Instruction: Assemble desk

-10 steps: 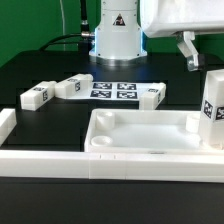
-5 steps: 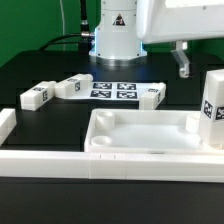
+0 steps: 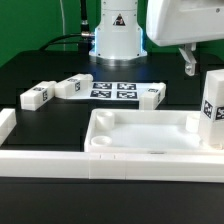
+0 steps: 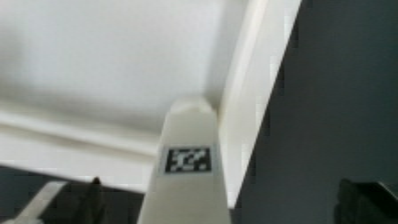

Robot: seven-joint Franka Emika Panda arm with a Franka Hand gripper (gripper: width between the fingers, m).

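Observation:
The white rimmed tabletop [image 3: 145,135] lies at the front of the exterior view. One leg block [image 3: 212,108] stands upright at its right end. Three more leg blocks [image 3: 36,96] [image 3: 72,87] [image 3: 150,95] lie flat on the black table behind it. My gripper [image 3: 189,66] hangs above and just behind the upright leg. In the wrist view the upright leg [image 4: 187,165] rises between my fingers [image 4: 71,205], which stand wide apart on either side without touching it. The gripper [image 4: 217,208] is open and empty. The tabletop [image 4: 89,70] fills the wrist view behind the leg.
The marker board [image 3: 112,90] lies at the back between the loose legs. A long low white border wall [image 3: 100,165] runs along the front, with a short piece [image 3: 6,124] at the exterior view's left. The robot base [image 3: 117,35] stands at the back.
The gripper has come down a little and shifted sideways above the upright leg. The parts on the table have not moved.

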